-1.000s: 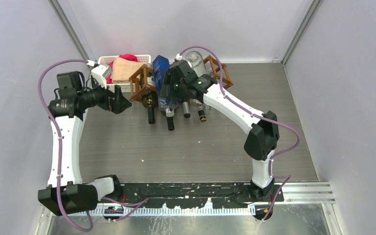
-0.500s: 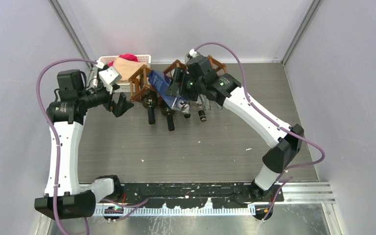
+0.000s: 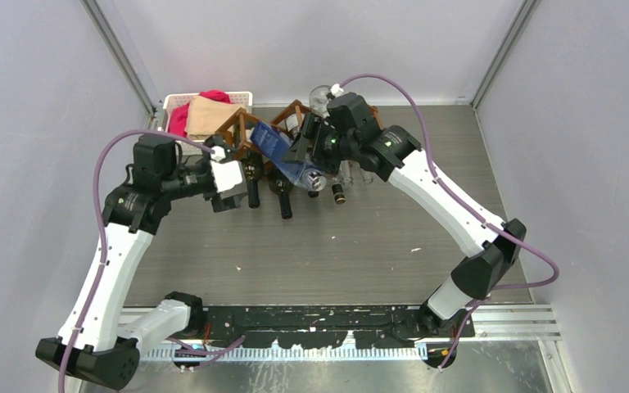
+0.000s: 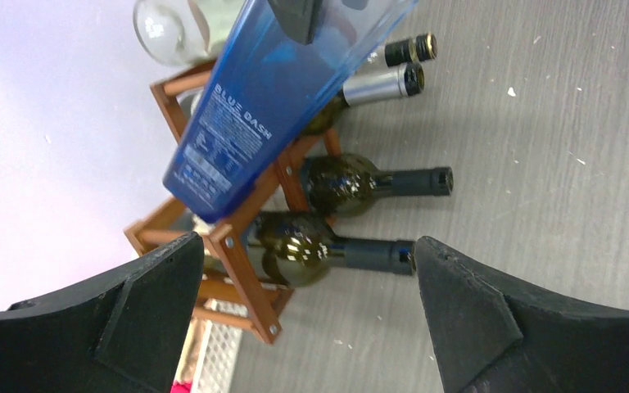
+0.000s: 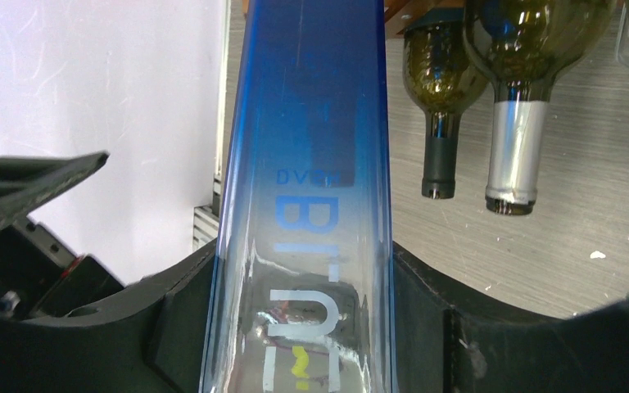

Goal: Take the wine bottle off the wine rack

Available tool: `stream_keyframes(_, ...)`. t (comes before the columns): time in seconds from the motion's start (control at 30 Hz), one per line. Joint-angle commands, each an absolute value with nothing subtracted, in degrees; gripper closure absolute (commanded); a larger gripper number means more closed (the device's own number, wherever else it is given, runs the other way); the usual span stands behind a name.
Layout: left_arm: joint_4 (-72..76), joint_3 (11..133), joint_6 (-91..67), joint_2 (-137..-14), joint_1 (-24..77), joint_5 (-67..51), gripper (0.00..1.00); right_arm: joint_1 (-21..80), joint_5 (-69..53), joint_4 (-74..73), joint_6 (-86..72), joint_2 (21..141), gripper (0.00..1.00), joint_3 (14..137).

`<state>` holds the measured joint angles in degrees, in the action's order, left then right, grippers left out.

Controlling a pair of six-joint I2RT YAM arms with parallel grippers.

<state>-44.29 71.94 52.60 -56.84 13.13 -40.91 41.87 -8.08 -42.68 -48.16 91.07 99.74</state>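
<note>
Plainest from right wrist: right tool [image 5: 303,315] tight on blue bottle [image 5: 307,147]

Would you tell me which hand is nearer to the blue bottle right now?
Right. The right hand is clamped around the blue bottle, which is tilted over the wine rack. The left hand is open beside the rack's left end, apart from the bottle.

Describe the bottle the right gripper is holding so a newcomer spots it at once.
Find the brown wooden wine rack at the back. Tilted across it, clamped in the right gripper, is the blue bottle. It alone is flat-sided translucent blue with white lettering; neighbours are round dark green bottles.
</note>
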Motion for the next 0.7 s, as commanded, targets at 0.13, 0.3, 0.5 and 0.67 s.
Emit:
stream_keyframes(0.13,-29.8,73.3,58.6,-60.9,24.7,-33.7,0.0,42.5,-14.8,-35.6,-49.5,79.4,0.99,101.1)
stream_keyframes(0.3,-21.9,72.1,59.9,-63.9,33.3,-27.2,0.0,42.5,-16.9,-37.3,-48.9,77.1,0.99,100.2)
stream_keyframes(0.5,-27.2,75.4,62.6,-65.8,35.4,-27.3,0.03,42.6,-21.9,-41.3,-45.2,76.4,0.99,101.2)
stream_keyframes(0.67,-36.1,76.1,67.0,-64.4,37.0,-27.5,0.14,42.7,-27.1,-40.0,-44.2,76.6,0.99,100.4)
